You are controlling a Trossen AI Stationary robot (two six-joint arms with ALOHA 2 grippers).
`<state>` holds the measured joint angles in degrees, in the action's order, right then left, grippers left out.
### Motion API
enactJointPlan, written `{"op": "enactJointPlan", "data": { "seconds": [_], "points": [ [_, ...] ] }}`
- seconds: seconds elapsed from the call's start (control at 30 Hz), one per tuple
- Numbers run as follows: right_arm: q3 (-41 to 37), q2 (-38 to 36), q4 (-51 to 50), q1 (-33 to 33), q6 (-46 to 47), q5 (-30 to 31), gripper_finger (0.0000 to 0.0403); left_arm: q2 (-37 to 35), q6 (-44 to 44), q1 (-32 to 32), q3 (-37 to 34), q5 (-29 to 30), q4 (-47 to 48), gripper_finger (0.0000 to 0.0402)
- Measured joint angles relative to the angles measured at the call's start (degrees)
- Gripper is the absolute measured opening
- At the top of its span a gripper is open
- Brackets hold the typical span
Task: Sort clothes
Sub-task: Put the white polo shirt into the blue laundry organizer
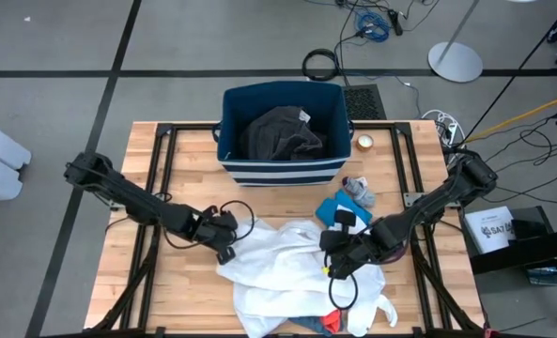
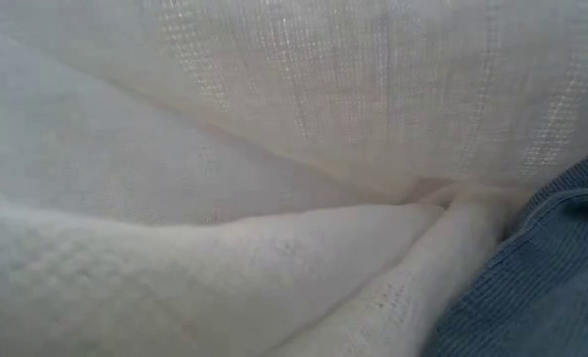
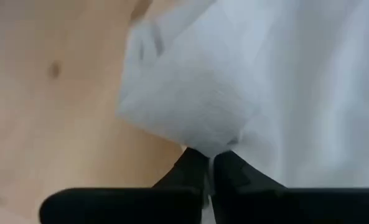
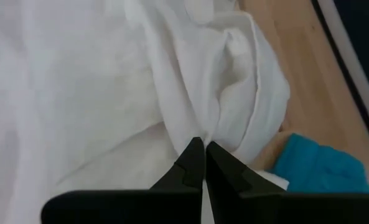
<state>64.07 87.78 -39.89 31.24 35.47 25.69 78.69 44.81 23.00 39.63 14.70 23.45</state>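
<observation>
Both claws pinch white garment (image 1: 287,268).

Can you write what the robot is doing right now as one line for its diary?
left pincer: shut on white garment edge | right pincer: shut on white garment | dark grey garment: in navy bin

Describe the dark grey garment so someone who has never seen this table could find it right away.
Start at the striped navy bin at the far edge of the wooden table. The dark grey garment lies crumpled inside it. It is the only garment in the bin; the white, teal and red ones lie out on the tabletop.
</observation>
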Motion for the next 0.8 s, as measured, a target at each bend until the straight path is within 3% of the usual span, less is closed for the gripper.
{"op": "enactJointPlan", "data": {
  "seconds": [0.23,0.57,0.7,0.8],
  "points": [
    [13.21,-0.07,-10.24,0.0,-6.0,6.42,0.0,-9.33,-8.44,1.13,7.77,5.68,3.24,0.0008],
    [33.23,-0.15,-12.57,-0.12,-28.97,21.03,0.0,-23.94,-23.96,2.65,20.55,12.66,3.78,0.0008],
    [42.31,-0.15,-12.09,-0.38,-38.61,29.71,0.0,-26.91,-29.78,2.64,27.38,15.79,3.65,0.0008],
    [48.92,-0.15,-8.63,-1.54,-46.6,32.59,0.0,-27.56,-34.78,2.62,32.73,19.06,3.75,0.0008]
  ]
}}
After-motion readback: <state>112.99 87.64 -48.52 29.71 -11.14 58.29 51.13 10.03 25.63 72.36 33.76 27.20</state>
